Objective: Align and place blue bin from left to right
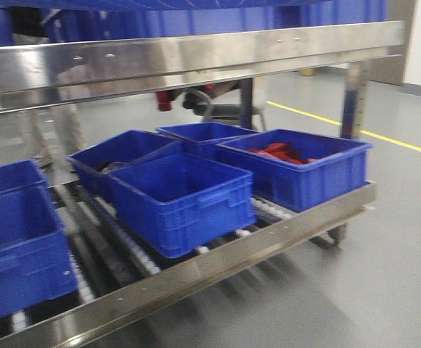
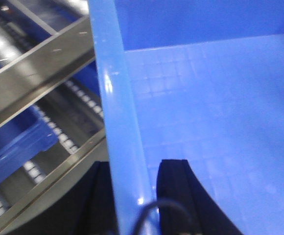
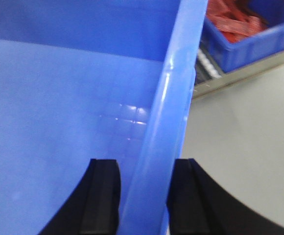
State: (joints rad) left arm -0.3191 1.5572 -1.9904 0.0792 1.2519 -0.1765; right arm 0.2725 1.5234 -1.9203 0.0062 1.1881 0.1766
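Presently: blue bin [image 2: 210, 98], rim clamped by left pincer [image 2: 134, 198] and right pincer [image 3: 144, 196], both seen in wrist views only; front view adds crate cluster [image 1: 174, 196], lower centre, on roller shelf [image 1: 268, 235].

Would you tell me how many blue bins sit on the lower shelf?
6: two at the left edge, partly cropped; one front centre; two behind it; one at right holding red parts. More may be hidden.

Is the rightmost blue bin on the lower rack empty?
No, red parts lie inside the rightmost bin in the front view.
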